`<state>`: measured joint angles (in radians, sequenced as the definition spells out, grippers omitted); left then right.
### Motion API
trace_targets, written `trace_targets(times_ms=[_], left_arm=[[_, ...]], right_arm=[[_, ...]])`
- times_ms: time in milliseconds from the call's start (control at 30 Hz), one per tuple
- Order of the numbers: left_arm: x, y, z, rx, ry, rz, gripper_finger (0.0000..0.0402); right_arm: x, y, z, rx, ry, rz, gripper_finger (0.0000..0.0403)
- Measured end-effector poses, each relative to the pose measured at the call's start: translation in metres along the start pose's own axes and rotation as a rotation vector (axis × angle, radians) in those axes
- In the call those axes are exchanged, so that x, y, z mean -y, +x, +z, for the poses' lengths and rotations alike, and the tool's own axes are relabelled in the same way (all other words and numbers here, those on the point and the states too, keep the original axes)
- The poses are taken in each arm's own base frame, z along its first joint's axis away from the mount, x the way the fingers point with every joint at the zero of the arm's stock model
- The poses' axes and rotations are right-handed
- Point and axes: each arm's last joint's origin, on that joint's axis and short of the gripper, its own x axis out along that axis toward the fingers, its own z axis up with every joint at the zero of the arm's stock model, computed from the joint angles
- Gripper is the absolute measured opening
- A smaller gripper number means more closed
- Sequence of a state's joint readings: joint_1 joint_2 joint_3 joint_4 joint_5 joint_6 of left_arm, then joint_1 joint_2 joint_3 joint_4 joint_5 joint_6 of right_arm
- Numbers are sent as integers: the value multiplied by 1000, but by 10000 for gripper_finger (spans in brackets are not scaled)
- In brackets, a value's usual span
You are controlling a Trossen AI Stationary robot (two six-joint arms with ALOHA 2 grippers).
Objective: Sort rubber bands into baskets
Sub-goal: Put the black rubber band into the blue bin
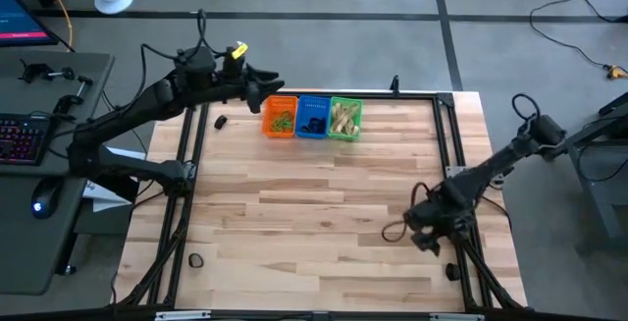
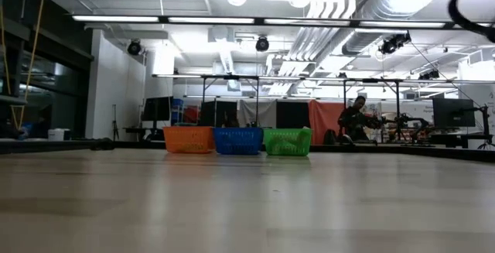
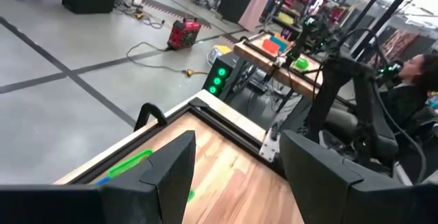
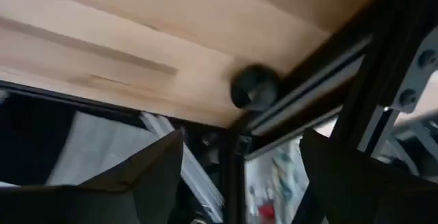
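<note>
The small thin elastic rubber bands show only inside the three small rectangular plastic baskets, which stand touching in a row at the far edge of the pale wooden worktop [image 1: 324, 213]: green loops [image 1: 282, 121] in the orange basket [image 1: 280, 117], black ones [image 1: 314, 123] in the blue basket [image 1: 313, 118], tan ones [image 1: 343, 118] in the green basket [image 1: 345, 119]. No loose band can be made out on the boards, so the sorting looks finished or nearly so. Two small dark objects, one near the orange basket [image 1: 221, 122] and one at the near left corner [image 1: 195, 260], are too small to identify; either could be a stray black band.

The left gripper [image 1: 273, 83] hangs just behind the orange basket, its fingers part open with nothing between them. The right gripper [image 1: 424, 235] sits low over the near right part of the worktop, well apart from the baskets, fingers part open and empty too.

Only the high view looks into the baskets and shows the colours sorted. The low view shows the three baskets from the side, standing upright on the boards, contents hidden. The left wrist view [image 3: 236, 176] catches just a green rim [image 3: 126, 164] at the worktop's edge, plus a person seated in the room beyond. The right wrist view [image 4: 239, 176] shows the worktop's edge, its black metal frame [image 4: 321, 80] and a round dark knob [image 4: 254, 87], which the high view shows too.
</note>
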<state>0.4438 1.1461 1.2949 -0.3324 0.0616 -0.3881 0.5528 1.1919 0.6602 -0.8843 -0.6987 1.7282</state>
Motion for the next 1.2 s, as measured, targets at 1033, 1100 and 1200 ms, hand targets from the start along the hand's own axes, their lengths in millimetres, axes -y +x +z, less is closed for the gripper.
trace_targets(times_ms=[1033,1100,1200], left_arm=[[-1,5,-2,-13,-35,6,207],[-1,5,-2,-13,-35,6,207],[-1,5,-2,-13,-30,6,207]], right_arm=[[-22,110,32,-280,-409,-321,235],[-22,112,28,-279,-428,-329,199],[-22,115,24,-281,-450,-339,129]])
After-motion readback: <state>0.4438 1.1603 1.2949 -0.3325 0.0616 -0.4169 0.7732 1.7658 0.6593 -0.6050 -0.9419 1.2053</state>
